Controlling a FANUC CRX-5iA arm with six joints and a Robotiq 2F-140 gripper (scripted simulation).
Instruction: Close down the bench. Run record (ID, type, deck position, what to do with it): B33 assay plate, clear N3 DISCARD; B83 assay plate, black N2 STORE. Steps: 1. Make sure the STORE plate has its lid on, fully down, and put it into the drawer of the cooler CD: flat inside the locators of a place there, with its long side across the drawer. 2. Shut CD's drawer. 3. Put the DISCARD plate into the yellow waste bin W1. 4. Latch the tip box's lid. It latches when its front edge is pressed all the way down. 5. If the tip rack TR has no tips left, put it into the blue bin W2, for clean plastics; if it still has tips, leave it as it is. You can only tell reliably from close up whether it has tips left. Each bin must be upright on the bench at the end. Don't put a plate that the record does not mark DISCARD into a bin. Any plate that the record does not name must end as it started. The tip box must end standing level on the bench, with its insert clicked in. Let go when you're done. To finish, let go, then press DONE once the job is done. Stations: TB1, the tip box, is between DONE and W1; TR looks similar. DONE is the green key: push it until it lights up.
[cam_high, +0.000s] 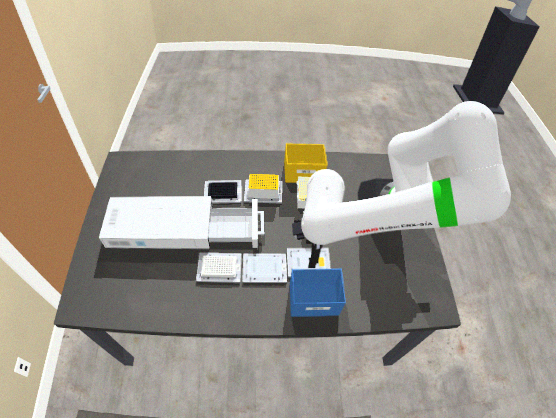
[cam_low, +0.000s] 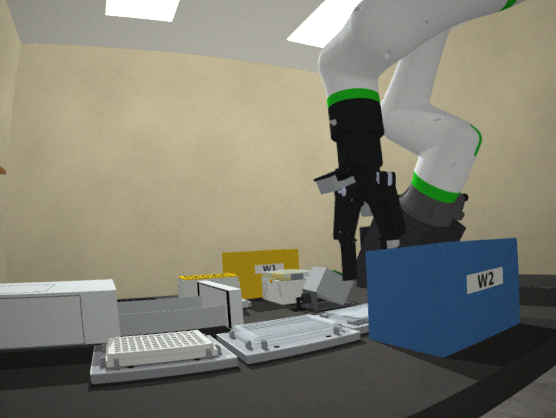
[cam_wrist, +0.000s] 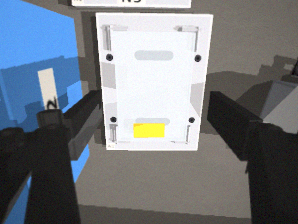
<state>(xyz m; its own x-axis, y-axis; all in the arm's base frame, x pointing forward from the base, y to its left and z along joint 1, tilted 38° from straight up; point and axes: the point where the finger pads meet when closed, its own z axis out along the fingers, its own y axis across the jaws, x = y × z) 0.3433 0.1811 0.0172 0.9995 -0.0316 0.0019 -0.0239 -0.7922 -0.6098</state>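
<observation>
One clear lid (cam_wrist: 150, 85) on the nest next to N3, long axis between fingers; pincer (cam_wrist: 150, 130) wide, empty.

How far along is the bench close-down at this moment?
Nothing looks finished. The black plate sits on its deck nest, the cooler drawer is open, and the tip box lid stands tilted up. In hand: the open, empty gripper hangs over the nest next to N3, beside the blue bin, apparently going for the clear lid. Storing, shutting, discarding, latching, tip rack check and DONE remain.
</observation>
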